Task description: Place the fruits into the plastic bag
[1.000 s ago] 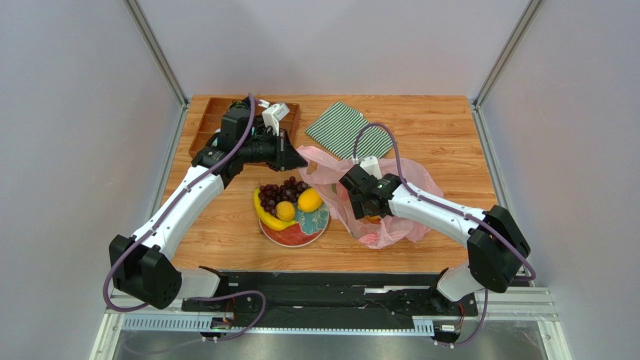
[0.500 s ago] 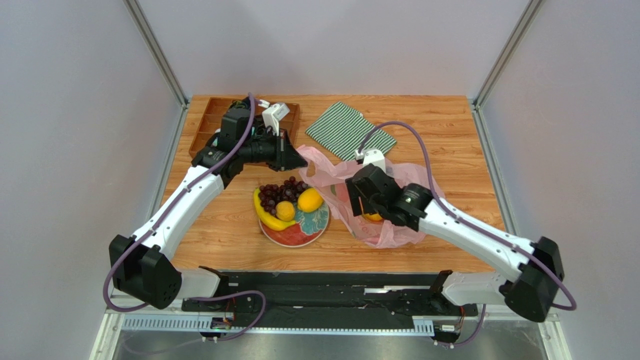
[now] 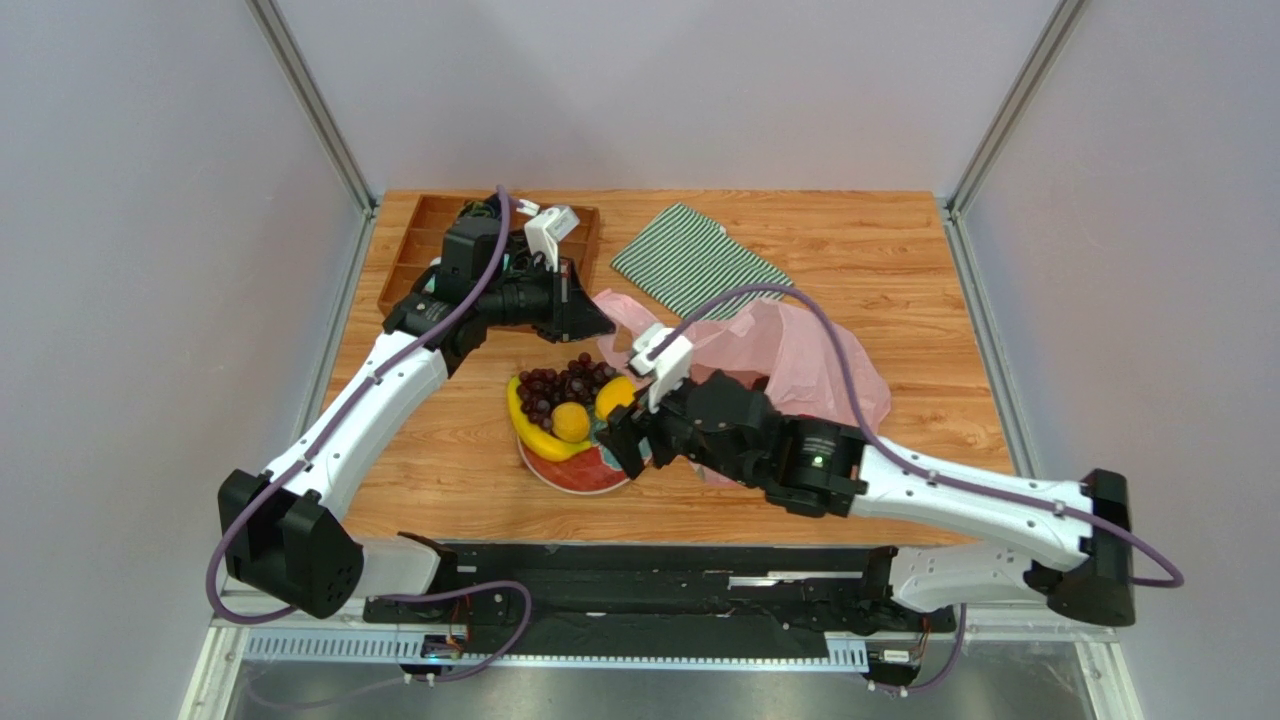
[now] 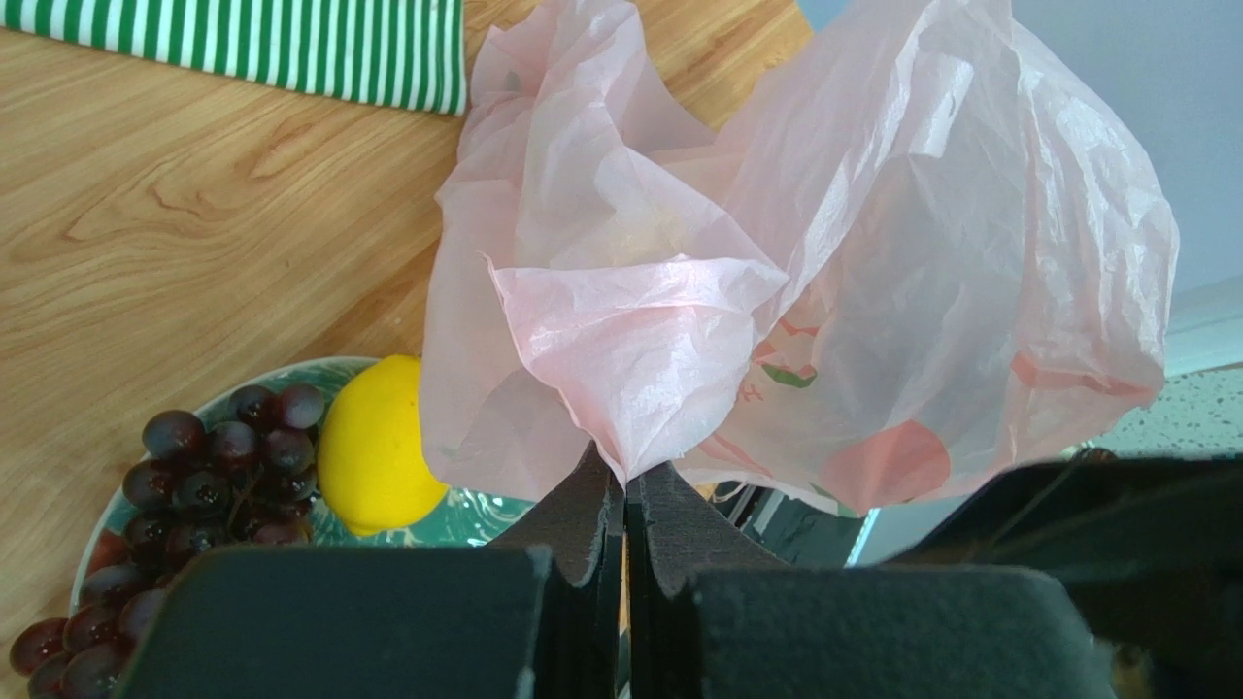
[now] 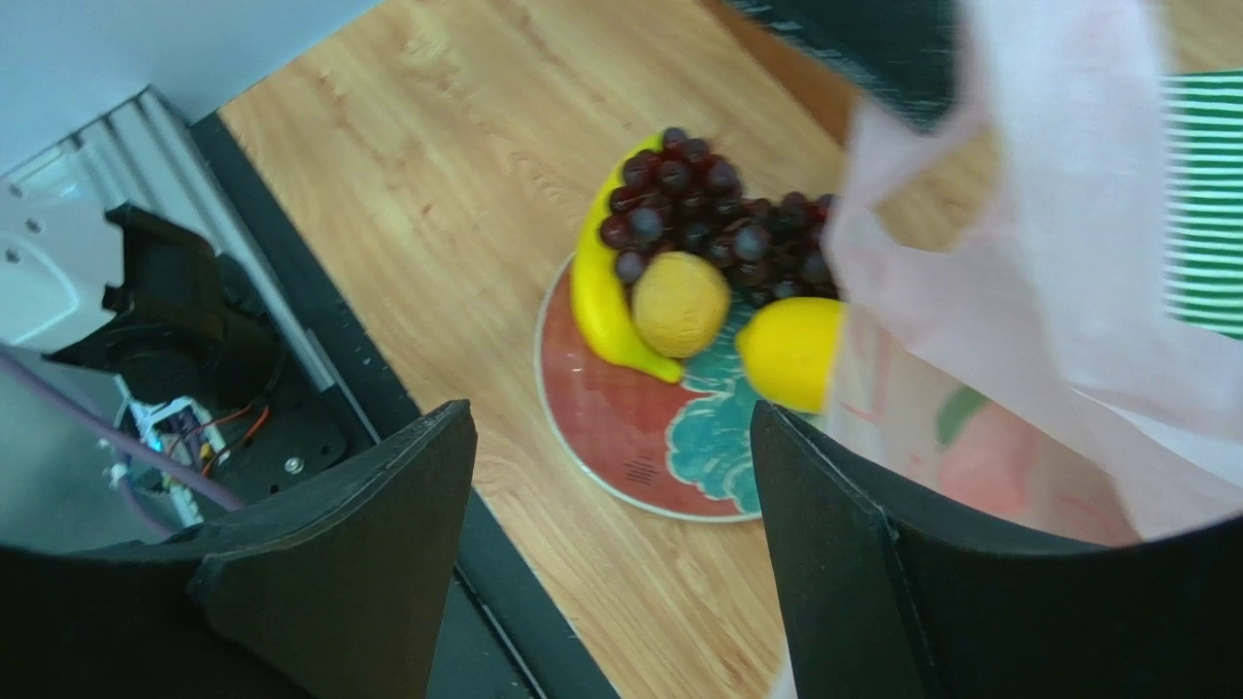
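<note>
While your left gripper clamps an edge of the pink plastic bag, holding its mouth up beside the plate, your right gripper hovers wide open, empty, over lemon, banana, orange and grapes, likely for picking.

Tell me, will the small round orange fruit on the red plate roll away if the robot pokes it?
Probably a little. The small round orange fruit looks like a ball, so it would likely roll. But the yellow banana and dark purple grape bunch sit right beside it, so they may stop it. Its dull, rough-looking skin suggests it won't be slippery.
</note>
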Controlling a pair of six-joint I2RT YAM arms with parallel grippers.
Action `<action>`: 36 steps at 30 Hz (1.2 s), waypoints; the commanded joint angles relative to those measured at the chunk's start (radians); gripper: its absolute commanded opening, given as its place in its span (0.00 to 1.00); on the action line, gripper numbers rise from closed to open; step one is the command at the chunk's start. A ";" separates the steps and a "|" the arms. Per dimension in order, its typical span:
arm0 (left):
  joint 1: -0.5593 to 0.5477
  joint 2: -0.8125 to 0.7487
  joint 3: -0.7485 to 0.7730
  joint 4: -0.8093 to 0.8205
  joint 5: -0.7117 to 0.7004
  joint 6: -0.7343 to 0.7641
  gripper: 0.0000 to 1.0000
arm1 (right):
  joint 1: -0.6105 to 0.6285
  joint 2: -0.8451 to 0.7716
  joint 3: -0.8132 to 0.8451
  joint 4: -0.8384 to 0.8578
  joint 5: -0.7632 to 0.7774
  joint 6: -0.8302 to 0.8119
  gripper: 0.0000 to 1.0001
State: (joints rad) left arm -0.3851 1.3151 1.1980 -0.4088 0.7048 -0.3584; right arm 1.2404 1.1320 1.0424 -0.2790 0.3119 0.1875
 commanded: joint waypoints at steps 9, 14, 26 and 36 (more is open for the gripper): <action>-0.003 -0.010 0.034 0.008 0.005 0.006 0.00 | 0.053 0.445 0.220 0.014 -0.048 0.017 0.72; -0.003 -0.010 0.034 0.008 0.007 0.004 0.00 | -0.002 0.548 0.248 -0.043 0.030 0.066 0.77; -0.003 -0.010 0.035 0.008 0.007 0.004 0.00 | -0.136 0.618 0.206 -0.046 0.159 0.116 0.85; -0.003 -0.013 0.035 -0.005 -0.046 0.009 0.00 | -0.171 0.631 0.150 0.055 0.242 0.124 0.89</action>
State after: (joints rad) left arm -0.3813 1.3167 1.2049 -0.3817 0.6559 -0.3569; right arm 1.1183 1.7504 1.2228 -0.3058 0.4690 0.2516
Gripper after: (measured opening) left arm 0.006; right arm 0.891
